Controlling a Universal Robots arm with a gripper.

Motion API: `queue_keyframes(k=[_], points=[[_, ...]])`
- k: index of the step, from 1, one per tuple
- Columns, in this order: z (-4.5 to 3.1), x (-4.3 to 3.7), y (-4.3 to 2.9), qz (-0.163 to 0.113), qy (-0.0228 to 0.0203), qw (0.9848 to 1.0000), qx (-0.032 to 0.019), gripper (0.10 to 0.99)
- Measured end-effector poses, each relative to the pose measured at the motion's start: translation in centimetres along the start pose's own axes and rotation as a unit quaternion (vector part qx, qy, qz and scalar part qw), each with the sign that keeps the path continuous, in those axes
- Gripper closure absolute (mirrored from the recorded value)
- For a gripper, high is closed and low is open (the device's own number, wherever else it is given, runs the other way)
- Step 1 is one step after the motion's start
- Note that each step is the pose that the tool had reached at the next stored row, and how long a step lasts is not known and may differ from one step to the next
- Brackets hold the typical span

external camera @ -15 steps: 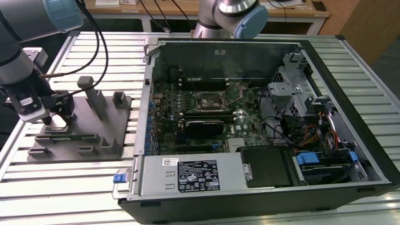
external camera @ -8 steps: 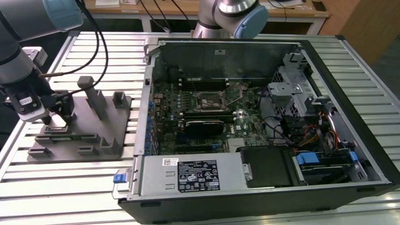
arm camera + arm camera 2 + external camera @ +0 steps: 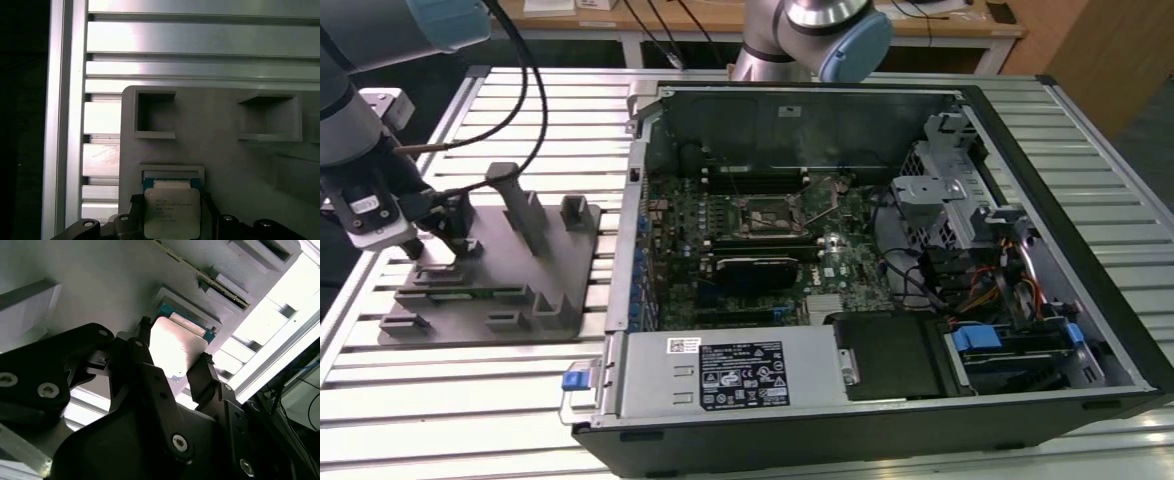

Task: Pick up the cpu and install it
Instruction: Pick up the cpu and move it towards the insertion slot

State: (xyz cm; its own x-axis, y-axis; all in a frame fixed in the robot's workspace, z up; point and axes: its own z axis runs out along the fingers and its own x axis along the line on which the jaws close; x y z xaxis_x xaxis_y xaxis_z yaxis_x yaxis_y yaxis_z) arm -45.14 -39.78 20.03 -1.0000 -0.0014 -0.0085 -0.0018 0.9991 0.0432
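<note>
Exterior view: the grey jointed robot arm (image 3: 350,110) reaches down over the grey plastic tray with upright posts (image 3: 520,312). The tray lies on the slatted aluminium tabletop (image 3: 467,405). The black claw (image 3: 438,245) is low at the tray's corner farthest from the open black computer case (image 3: 1067,250), which stands just beside the tray on the exterior view's right.

Both wrist views: the small flat square cpu with a silvery-grey metal top (image 3: 176,346) (image 3: 171,212) sits at a shallow square pocket of the tray, with a thin green-blue edge showing under the plate. The claw (image 3: 175,357) (image 3: 171,222) is narrowed to about the chip's width. One black finger (image 3: 145,337) sits on one side and its partner on the opposite side, and both seem to press the chip's edges. I read that as a grip on the cpu. Whether the chip has left the pocket floor, I cannot tell.

Step in hand, my judgement: the pick-up, at the moment of grasp. Nothing has been carried toward the case, and the square socket on the green motherboard (image 3: 767,213), well apart from the tray, looks unfilled.

What the move out of the tray calls for, my judgement:
- a straight rise clear of the pocket walls
- the chip kept level
- a grip firm enough on those thin edges that it cannot twist or slide
</note>
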Motion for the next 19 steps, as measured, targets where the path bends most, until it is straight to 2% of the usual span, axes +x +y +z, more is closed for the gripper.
queue_keyframes(k=[19], points=[[-3.47,-0.03,0.15,0.000,-0.0001,1.0000,0.0000,0.545]])
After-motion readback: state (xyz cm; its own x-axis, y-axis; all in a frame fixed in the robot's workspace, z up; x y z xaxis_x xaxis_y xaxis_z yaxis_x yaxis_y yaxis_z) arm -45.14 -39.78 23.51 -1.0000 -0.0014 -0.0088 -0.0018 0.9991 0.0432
